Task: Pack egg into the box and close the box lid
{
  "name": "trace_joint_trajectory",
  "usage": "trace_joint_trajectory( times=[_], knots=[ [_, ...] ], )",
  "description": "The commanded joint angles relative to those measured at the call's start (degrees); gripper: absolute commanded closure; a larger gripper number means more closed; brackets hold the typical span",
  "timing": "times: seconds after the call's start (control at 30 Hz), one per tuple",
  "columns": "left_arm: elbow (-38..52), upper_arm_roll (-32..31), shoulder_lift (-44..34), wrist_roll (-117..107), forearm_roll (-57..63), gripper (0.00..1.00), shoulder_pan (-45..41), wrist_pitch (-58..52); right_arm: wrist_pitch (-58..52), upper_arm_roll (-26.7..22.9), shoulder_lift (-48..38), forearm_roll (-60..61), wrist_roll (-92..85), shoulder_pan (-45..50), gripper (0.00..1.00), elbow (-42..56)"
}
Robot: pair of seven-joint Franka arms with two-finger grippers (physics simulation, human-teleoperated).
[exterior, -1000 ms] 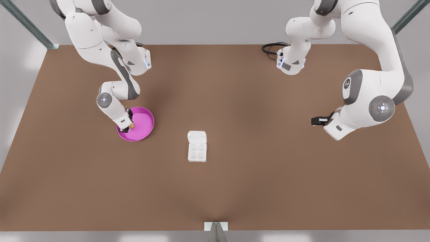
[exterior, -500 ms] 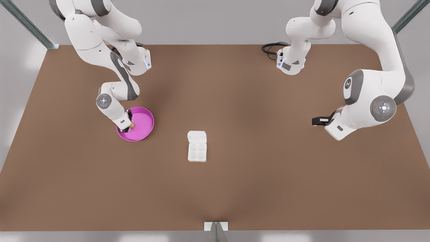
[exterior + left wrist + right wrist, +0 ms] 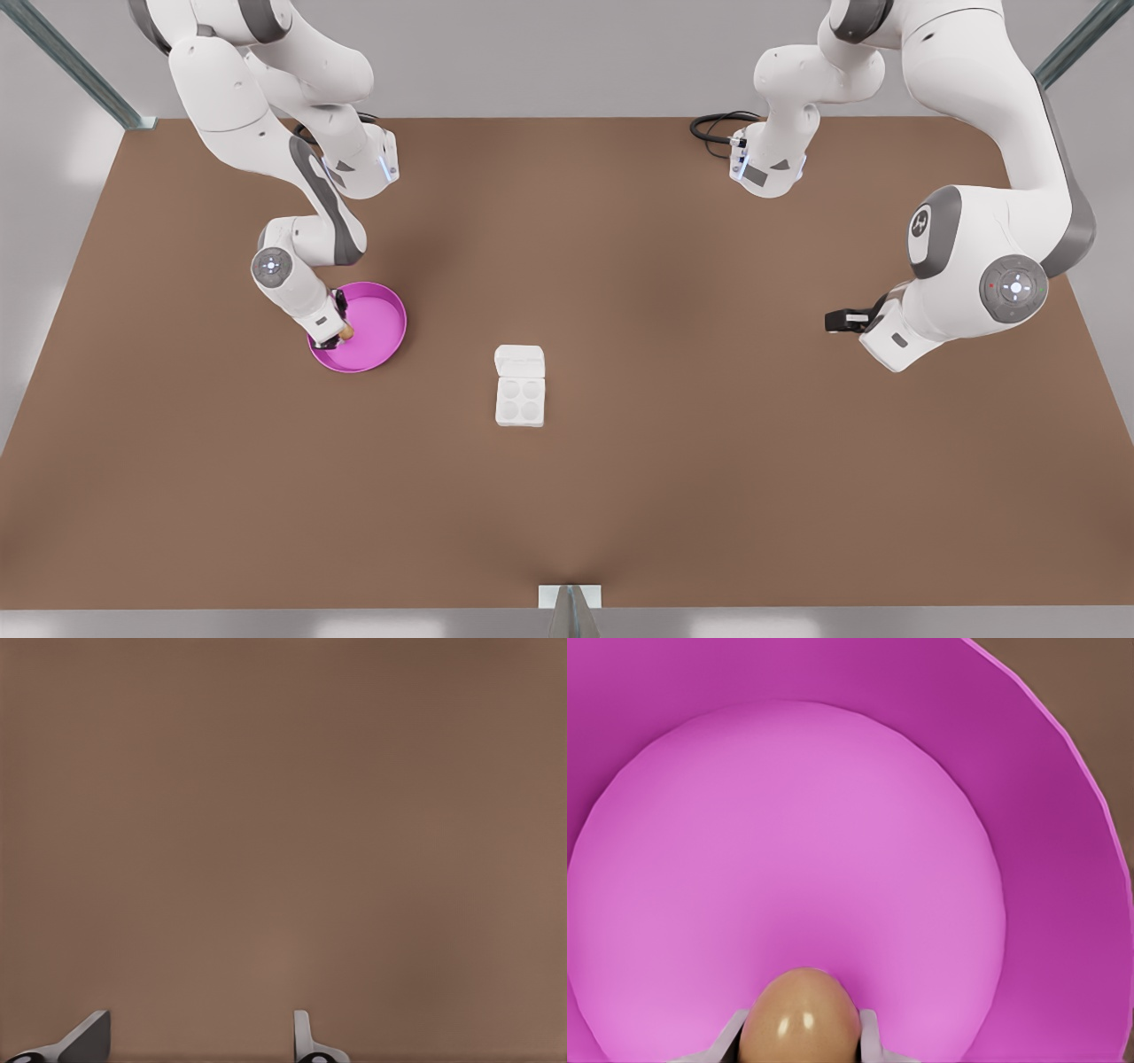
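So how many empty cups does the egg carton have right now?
4. All four cups of the box are empty, in a two-by-two grid; the egg sits between the right gripper fingers over the pink dish.

Right gripper (image 3: 332, 338) sits low at about nine o'clock of the front view, wrist angled steeply down, fingers (image 3: 866, 1035) clamped on either side of the egg (image 3: 800, 1014). Left gripper (image 3: 831, 320) waits out at three o'clock, pointing down at the tabletop, fingers (image 3: 303, 1036) spread apart.
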Motion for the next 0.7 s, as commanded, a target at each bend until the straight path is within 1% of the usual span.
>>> trace_joint_trajectory(
  times=[0.0,0.13,0.2,0.27,0.33,0.43,0.53,0.67],
  knots=[
    [0.03,0.03,-0.06,-0.05,0.10,0.00,0.00,-0.03,-0.26,0.00,-0.19,-0.01,-0.16,-0.02,0.48,0.03],
    [0.03,-0.06,0.03,-0.05,0.11,0.00,0.00,0.06,-1.67,0.35,-0.54,0.78,-0.07,0.07,0.50,1.00],
    [0.03,0.03,0.03,-0.05,0.11,0.00,0.00,0.06,-1.84,0.53,-0.72,3.23,-0.07,0.69,0.51,1.44],
    [0.11,0.03,0.03,-0.05,0.11,0.00,0.00,-0.03,-6.32,3.95,-1.42,8.86,-0.25,0.60,0.51,3.98],
    [0.20,0.03,0.03,-0.05,0.11,0.00,0.00,-0.03,-12.12,5.10,-2.13,12.03,-0.25,0.69,0.51,7.50],
    [0.20,0.03,0.03,-0.05,0.11,0.00,0.00,-0.03,-22.23,6.15,-0.55,16.86,0.72,2.79,0.51,17.78],
    [0.20,0.03,0.03,-0.05,0.11,0.00,0.00,-0.03,-24.79,6.15,3.76,19.50,1.59,4.38,0.51,25.69],
    [0.20,0.03,0.29,0.04,0.11,0.00,0.00,-0.03,-25.14,6.15,11.14,22.48,3.80,5.87,0.51,35.80]
  ],
)
